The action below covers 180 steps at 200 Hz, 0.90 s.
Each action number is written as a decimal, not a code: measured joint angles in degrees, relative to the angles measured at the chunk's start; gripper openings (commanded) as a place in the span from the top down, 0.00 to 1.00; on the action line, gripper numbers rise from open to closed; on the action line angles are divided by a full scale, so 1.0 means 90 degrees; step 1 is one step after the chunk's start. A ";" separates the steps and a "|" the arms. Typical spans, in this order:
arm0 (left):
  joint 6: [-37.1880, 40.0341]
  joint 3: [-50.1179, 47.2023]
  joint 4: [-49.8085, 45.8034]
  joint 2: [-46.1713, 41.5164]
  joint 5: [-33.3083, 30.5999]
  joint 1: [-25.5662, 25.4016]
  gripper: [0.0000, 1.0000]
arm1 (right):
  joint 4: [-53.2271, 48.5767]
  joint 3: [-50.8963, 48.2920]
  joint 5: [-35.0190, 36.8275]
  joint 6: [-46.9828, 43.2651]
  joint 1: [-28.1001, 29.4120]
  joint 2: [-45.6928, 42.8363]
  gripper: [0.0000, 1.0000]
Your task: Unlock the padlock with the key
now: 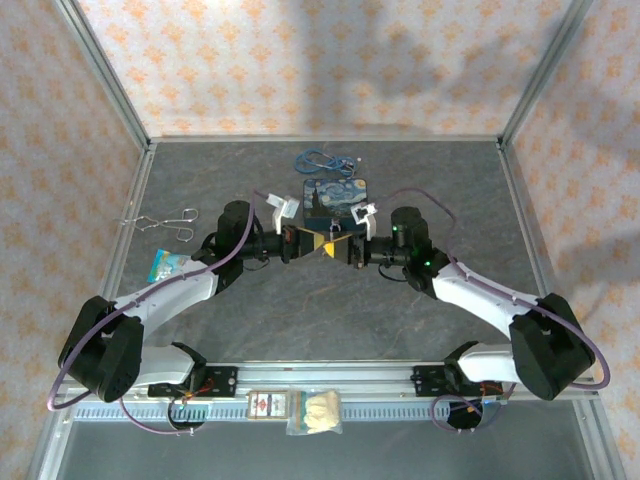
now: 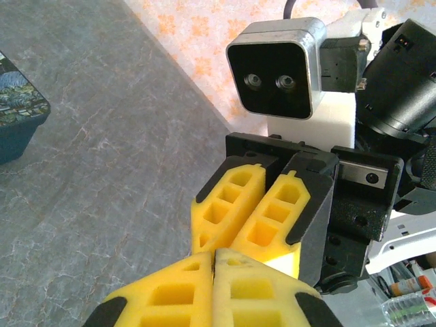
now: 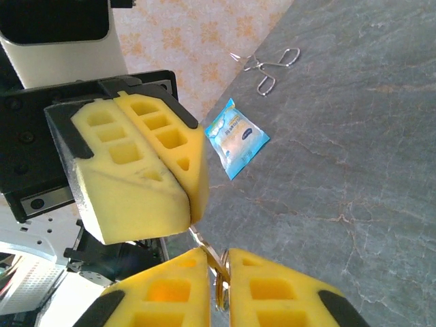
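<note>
Key [image 3: 212,253]: thin, flat strip of brownish metal, held in the air over the middle of the table, just in front of the tin; it ran from under the left pad tips down into the slit between the right pads.
Right gripper [image 2: 235,238]: pads drawn almost together and pinching the key's lower end; only a narrow slit showed.
Silvery loop [image 3: 219,296]: thin wire ring in the same slit, below the key; whether it was a ring or a shackle could not be told.
Left gripper [image 3: 191,211]: pads pressed flat against each other, the seam closed along its whole length; anything caught at the tips was hidden.
Padlock: hidden or too small to place.
Pads [image 3: 129,160]: matte yellow wedge blocks with square hollows and black backing.
Stance: grippers faced each other, tips almost touching.
Tin [image 1: 335,198]: flat rectangular box painted in blue and yellow swirls, just behind the grippers.
Table [image 1: 330,310]: grey, matte, marbled with pale veins.
Tongs [image 3: 267,67]: bent silver wire with looped ends, near the table's left edge.
Packet [image 3: 236,138]: flat, glossy blue-and-white sachet, near the tongs but apart from them.
Cable [image 1: 322,160]: blue, loosely coiled, beyond the tin.
</note>
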 measured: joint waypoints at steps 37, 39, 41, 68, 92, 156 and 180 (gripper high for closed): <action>-0.0170 0.0000 0.0075 0.0000 -0.0029 0.0036 0.35 | 0.0223 -0.0085 -0.0015 0.0058 -0.0012 0.0015 0.99; -0.0172 0.0000 0.0073 0.0000 -0.0034 0.0036 0.32 | 0.0223 -0.0092 -0.0010 0.0034 -0.0010 0.0015 1.00; -0.0194 0.0000 0.0078 -0.0002 -0.0039 0.0041 0.30 | 0.0228 -0.0097 -0.0007 0.0053 -0.0012 0.0015 1.00; -0.0578 -0.0002 0.0075 -0.0063 -0.0367 0.0182 0.15 | 0.0226 -0.0153 0.0073 0.0005 -0.0012 0.0015 1.00; -0.1054 -0.0027 0.0214 -0.0202 -0.0826 0.0299 0.17 | 0.0206 -0.0153 0.0253 -0.0075 -0.0012 0.0015 1.00; -0.3186 -0.0952 0.1090 -0.0301 -0.2057 0.0274 0.20 | -0.0364 0.0080 0.1622 -0.0525 0.0070 0.0012 1.00; -0.3606 -0.1015 0.1183 -0.0466 -0.2540 0.0192 0.20 | -0.0396 0.0185 0.2125 -0.0716 0.0231 -0.0024 1.00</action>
